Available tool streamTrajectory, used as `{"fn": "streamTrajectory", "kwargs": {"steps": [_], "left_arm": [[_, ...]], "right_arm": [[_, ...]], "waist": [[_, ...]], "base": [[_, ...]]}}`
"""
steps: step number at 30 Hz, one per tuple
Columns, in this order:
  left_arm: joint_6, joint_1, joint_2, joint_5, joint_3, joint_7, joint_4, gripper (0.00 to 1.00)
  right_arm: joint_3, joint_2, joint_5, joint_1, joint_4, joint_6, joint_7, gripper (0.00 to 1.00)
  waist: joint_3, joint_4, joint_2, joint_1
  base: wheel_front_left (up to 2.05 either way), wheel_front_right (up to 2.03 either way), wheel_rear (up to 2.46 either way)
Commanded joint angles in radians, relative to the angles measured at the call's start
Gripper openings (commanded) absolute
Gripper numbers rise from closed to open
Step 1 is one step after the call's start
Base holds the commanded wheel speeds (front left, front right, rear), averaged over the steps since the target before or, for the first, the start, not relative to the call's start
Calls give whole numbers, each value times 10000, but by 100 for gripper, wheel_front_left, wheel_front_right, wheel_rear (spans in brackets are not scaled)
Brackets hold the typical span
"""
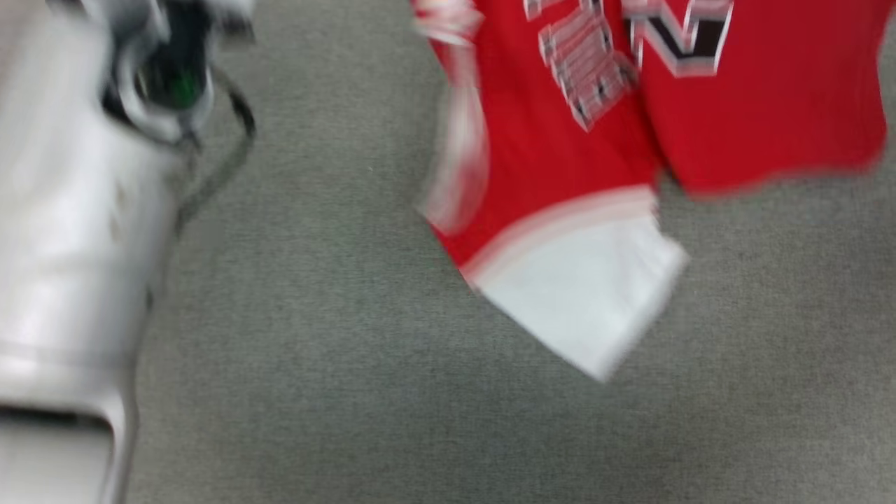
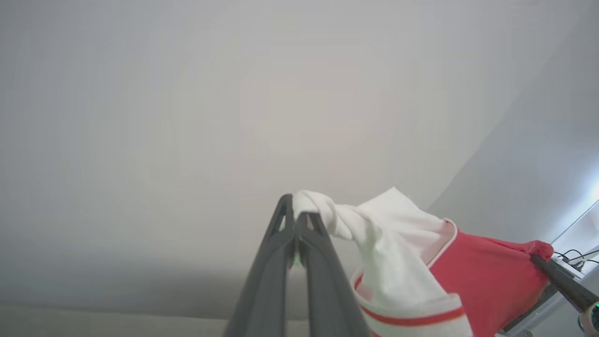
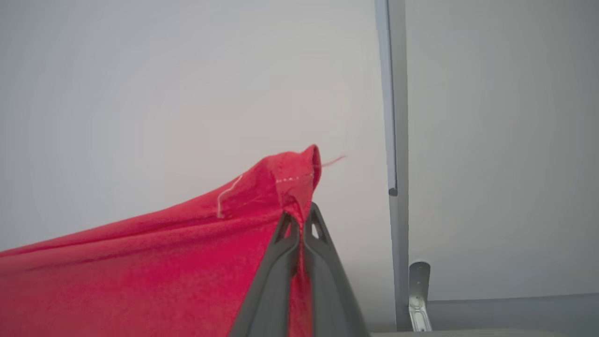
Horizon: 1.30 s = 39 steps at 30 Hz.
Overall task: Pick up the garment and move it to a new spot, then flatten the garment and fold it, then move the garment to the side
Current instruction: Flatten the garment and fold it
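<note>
The left jaws are clamped together on a bunch of white sleeve (image 2: 323, 210). The right jaws are shut tight on a red stitched corner (image 3: 295, 178). Held at two points well apart, the shirt (image 1: 560, 161) stretches between them and hangs, likely so it can be carried across and laid down spread rather than crumpled. In the blurred head view it dangles over the grey surface (image 1: 315, 350), lettering showing, another white sleeve lowest, with a pale forearm (image 1: 63, 245) at the left
</note>
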Motion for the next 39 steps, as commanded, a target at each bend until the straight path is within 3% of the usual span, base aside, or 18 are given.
{"fn": "streamTrajectory", "kwargs": {"steps": [1,7,10,18,23,28,39], "left_arm": [[-39,-325,7,147,3,-95,204,0],[195,-3147,-73,529,430,-1015,2585,0],[93,-4367,-123,770,433,-1401,3389,0],[-864,-5666,-589,849,381,-1906,4567,0],[-1333,-4925,-639,834,235,-2043,4940,0],[-1468,-3525,-656,602,44,-2088,4654,0],[-1488,1244,-524,-152,221,-2100,1136,0]], "right_arm": [[-105,-38,-84,-192,121,-18,-128,0],[-68,534,-572,-1565,823,-20,-865,0],[-216,698,-674,-2254,1077,-21,-1323,0],[-141,837,-870,-2877,1698,-24,-1885,0],[305,819,-720,-2084,1648,-20,-1818,0],[876,694,-513,-1092,1121,-18,-1634,0],[1833,-428,641,1619,-1339,-17,-1268,0]], "waist": [[151,-143,0,0],[331,-577,0,0],[440,-725,0,0],[334,-720,0,0],[300,-643,0,0],[137,-581,0,0],[-270,-366,0,0]], "base": [[0,0,0],[0,0,0],[0,0,0],[0,0,0],[0,0,0],[0,0,0],[0,0,0]]}}
